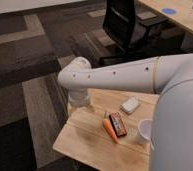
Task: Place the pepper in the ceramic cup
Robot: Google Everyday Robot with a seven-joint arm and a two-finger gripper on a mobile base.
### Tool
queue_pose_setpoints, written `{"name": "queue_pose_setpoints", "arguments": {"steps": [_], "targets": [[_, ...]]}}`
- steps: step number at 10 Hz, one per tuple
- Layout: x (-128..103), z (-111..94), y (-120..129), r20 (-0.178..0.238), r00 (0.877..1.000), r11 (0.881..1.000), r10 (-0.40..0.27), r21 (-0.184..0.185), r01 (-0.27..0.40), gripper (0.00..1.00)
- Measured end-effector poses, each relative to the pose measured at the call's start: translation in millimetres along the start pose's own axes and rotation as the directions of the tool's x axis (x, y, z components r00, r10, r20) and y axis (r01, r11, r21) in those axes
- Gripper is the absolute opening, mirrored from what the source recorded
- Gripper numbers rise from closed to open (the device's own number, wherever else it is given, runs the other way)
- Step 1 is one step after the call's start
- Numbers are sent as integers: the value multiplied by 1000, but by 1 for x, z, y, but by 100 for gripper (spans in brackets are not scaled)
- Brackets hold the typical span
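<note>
The pepper (110, 131), slim and orange-red, lies on the wooden table (82, 137) near its middle. It lies right beside a dark bar with a red stripe (118, 124). The white ceramic cup (144, 131) stands upright to the pepper's right, partly hidden behind my arm's big white body (177, 125). My arm reaches leftward across the view and bends down at its end. My gripper (78, 101) hangs there over the table's far left corner, left of the pepper and apart from it.
A flat white rounded-rectangle object (130, 105) lies on the table behind the bar. A black office chair (124, 25) stands beyond the table, with a wooden desk (182, 15) at the top right. Dark patterned carpet (25, 75) lies to the left.
</note>
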Motion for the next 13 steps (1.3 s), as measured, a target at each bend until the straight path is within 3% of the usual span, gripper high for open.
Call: {"name": "queue_pose_setpoints", "arguments": {"steps": [3, 9, 13], "targets": [[10, 9, -19, -26, 989, 989, -145, 20, 146, 65], [12, 12, -19, -35, 987, 987, -156, 17, 157, 65], [7, 28, -43, -16, 985, 985, -170, 27, 170, 65]]}}
